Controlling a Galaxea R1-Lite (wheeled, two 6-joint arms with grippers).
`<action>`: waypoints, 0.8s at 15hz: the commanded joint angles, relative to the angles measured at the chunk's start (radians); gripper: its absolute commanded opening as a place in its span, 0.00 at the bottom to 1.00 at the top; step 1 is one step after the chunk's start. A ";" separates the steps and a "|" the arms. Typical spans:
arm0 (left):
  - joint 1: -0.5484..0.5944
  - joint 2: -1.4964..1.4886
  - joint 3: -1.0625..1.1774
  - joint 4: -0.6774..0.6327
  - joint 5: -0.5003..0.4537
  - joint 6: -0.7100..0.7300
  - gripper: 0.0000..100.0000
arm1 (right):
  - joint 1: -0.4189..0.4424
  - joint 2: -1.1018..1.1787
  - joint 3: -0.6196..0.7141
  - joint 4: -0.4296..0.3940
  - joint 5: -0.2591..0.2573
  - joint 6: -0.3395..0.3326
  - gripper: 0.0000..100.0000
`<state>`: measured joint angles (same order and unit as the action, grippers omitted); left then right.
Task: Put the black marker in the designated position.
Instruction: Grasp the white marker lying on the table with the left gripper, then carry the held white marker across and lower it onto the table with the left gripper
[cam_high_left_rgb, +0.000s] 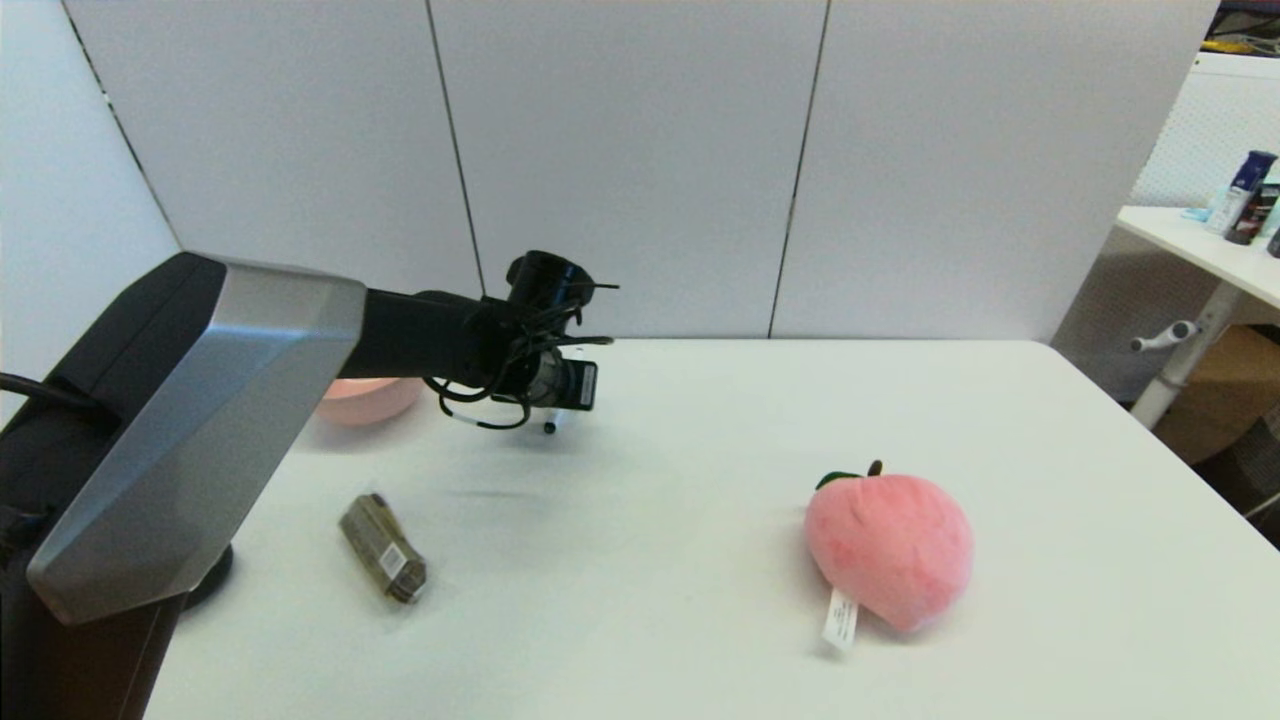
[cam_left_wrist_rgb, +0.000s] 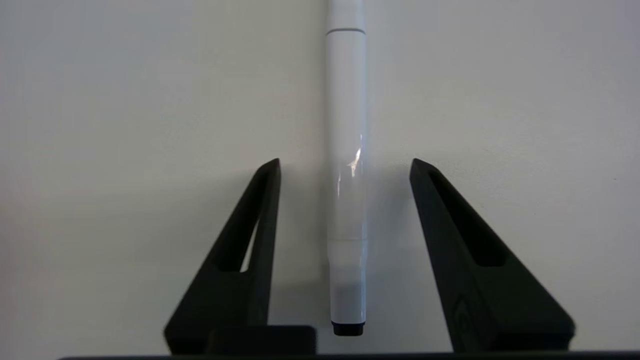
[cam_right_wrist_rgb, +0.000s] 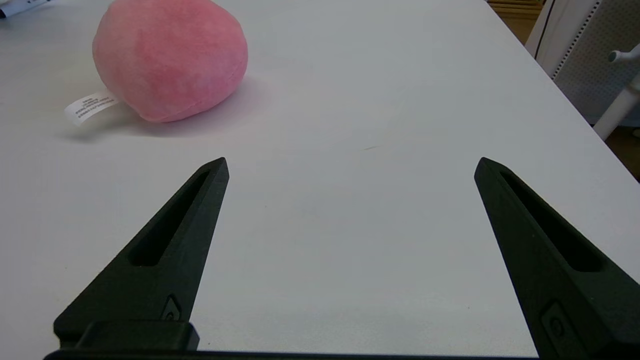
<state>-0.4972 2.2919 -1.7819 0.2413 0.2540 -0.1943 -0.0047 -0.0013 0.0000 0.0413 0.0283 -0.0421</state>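
Left gripper (cam_left_wrist_rgb: 345, 165): you have it reached out over the far left part of the white surface (cam_high_left_rgb: 700, 600), jaws spread, one black finger (cam_left_wrist_rgb: 250, 235) on each side of the marker, neither touching it.
Black marker (cam_left_wrist_rgb: 346, 150): it lies flat on the surface between those jaws, in line with the fingers, one black tip near the wrist camera. From the head camera you see only a short end of it (cam_high_left_rgb: 551, 425) poking out below the wrist.
Right gripper (cam_right_wrist_rgb: 350, 165): parked low over the near right of the surface, jaws spread wide on nothing.
Pink peach plush (cam_high_left_rgb: 888, 548): right of centre, well apart from the marker.
Brown snack bar (cam_high_left_rgb: 383, 549): near left.
Pink bowl (cam_high_left_rgb: 368, 398): mostly hidden behind your left arm; it seems to sit just beside the marker's spot.
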 joint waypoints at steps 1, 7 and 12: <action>-0.001 0.014 0.001 0.003 0.002 -0.004 0.00 | 0.000 0.001 0.000 0.000 0.001 -0.001 1.00; -0.001 -0.129 -0.036 0.035 -0.024 -0.001 0.00 | 0.000 0.001 0.000 0.000 0.001 -0.001 1.00; 0.006 -0.420 -0.194 0.325 -0.013 0.027 0.00 | 0.000 0.001 0.000 0.000 0.001 -0.001 1.00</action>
<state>-0.4979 2.0743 -1.8972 0.3906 0.2328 -0.1862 -0.0047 -0.0013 0.0000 0.0409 0.0287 -0.0421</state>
